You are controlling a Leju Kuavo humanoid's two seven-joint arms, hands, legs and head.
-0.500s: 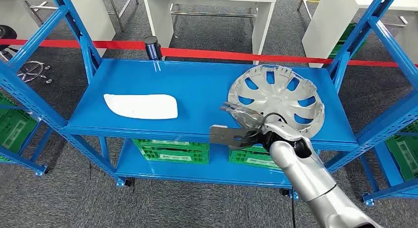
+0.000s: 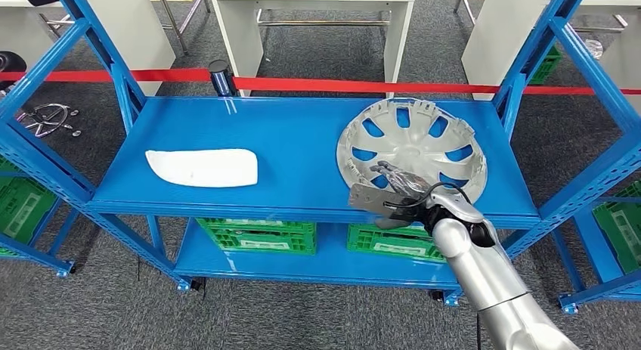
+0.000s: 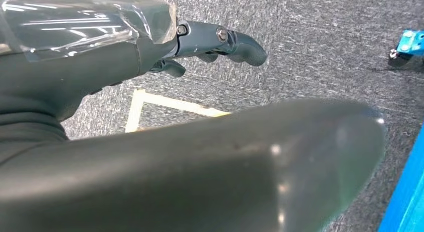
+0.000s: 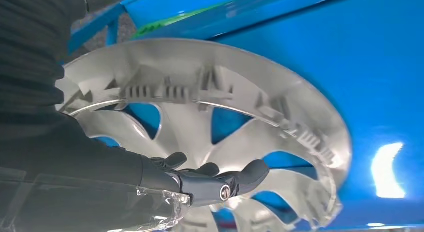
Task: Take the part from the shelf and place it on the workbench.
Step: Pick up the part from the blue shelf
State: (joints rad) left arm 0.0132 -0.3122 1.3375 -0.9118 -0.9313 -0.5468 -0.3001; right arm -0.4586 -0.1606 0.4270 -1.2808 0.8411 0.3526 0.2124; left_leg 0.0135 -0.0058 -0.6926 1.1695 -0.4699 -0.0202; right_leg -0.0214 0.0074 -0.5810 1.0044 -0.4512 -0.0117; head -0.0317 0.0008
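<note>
A silver hubcap (image 2: 412, 142) lies hollow side up on the right part of the blue shelf (image 2: 302, 138). My right hand (image 2: 397, 187) reaches over its near rim with fingers spread and holds nothing. In the right wrist view the dark fingers (image 4: 220, 182) stretch across the hubcap (image 4: 240, 117), just above its spokes; I cannot tell if they touch it. A flat white part (image 2: 202, 167) lies on the left side of the shelf. My left hand (image 3: 215, 39) hangs over grey floor, fingers loosely apart, holding nothing.
Blue shelf uprights (image 2: 529, 63) stand at both ends of the board. Green crates (image 2: 257, 235) sit on the lower level. A red barrier tape (image 2: 340, 85) runs behind the shelf, with white tables (image 2: 314, 17) beyond it.
The camera has shifted slightly. My right hand has moved slightly to the right over the hubcap's near rim.
</note>
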